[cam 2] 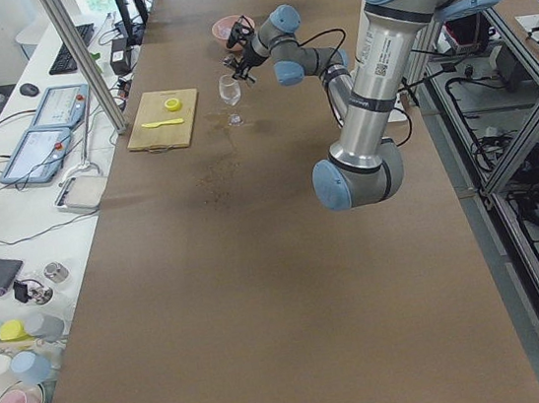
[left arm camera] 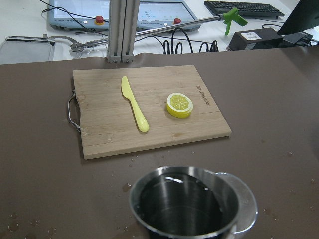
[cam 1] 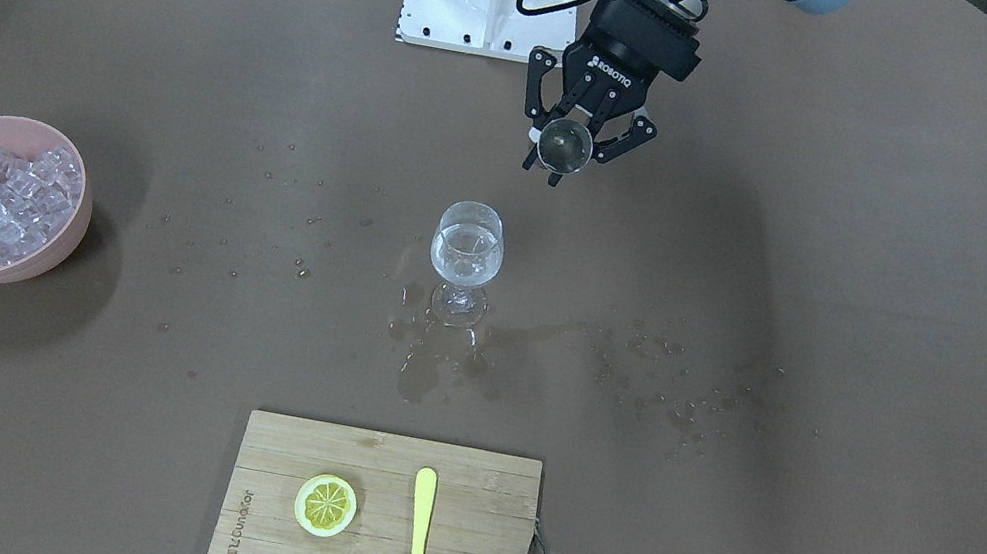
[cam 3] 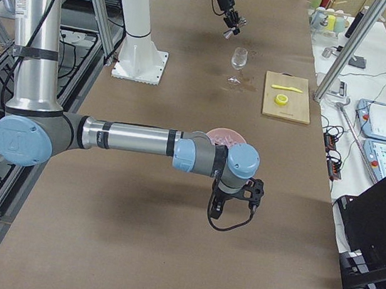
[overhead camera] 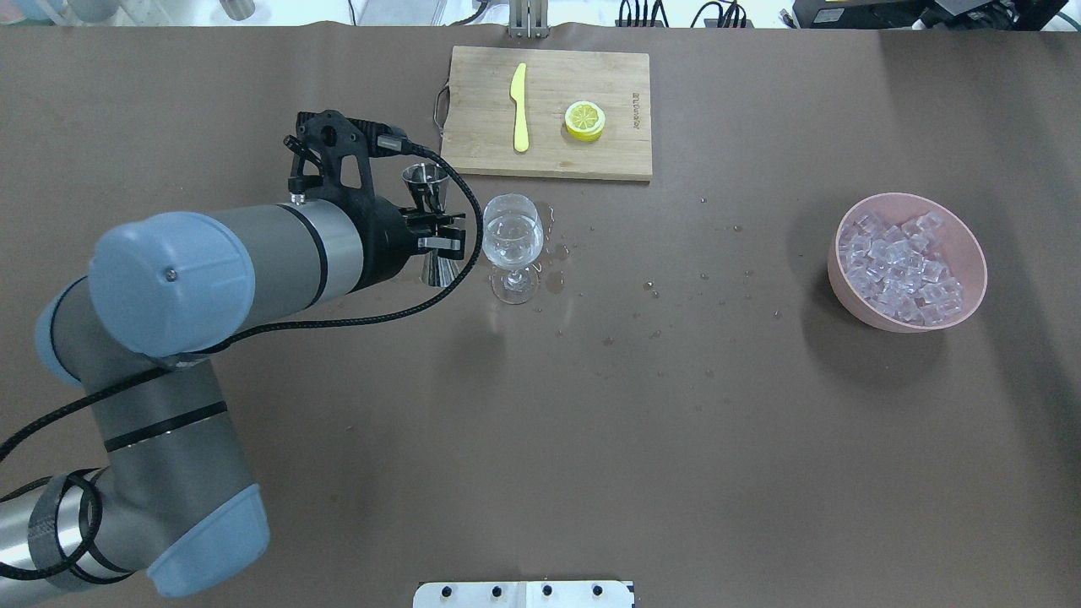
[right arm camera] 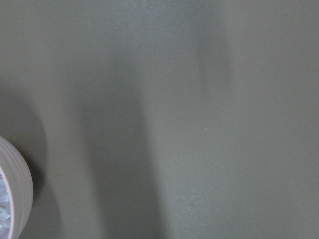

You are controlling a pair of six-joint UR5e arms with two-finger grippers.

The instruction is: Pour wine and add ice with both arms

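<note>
- Seemingly the pouring half is done: the wine glass stands upright with wine in its bowl, just beside the left gripper, on the side toward the robot's right.
- That gripper is clamped around the waist of a metal measuring cup, held tilted above the table and clear of the glass rim.
- From the wrist view the cup's inside looks dark and wet; whether any liquid is left in it I cannot tell.
- Splashes lie on the table around the glass foot, below and beside the left gripper, so some of the pour went astray.
- No ice is in the glass. All the ice sits heaped in the pink bowl, well apart from the left gripper, far off to its right.
- Over there the right gripper hangs above the table near the bowl, not over it; its wrist camera catches only the bowl's rim at one corner. How wide its fingers stand I cannot tell.
- Beyond the left gripper, away from the robot, a cutting board carries a lemon slice and a yellow knife, both untouched.
- What is left, by my reading: put the cup down and get ice from bowl to glass.
</note>
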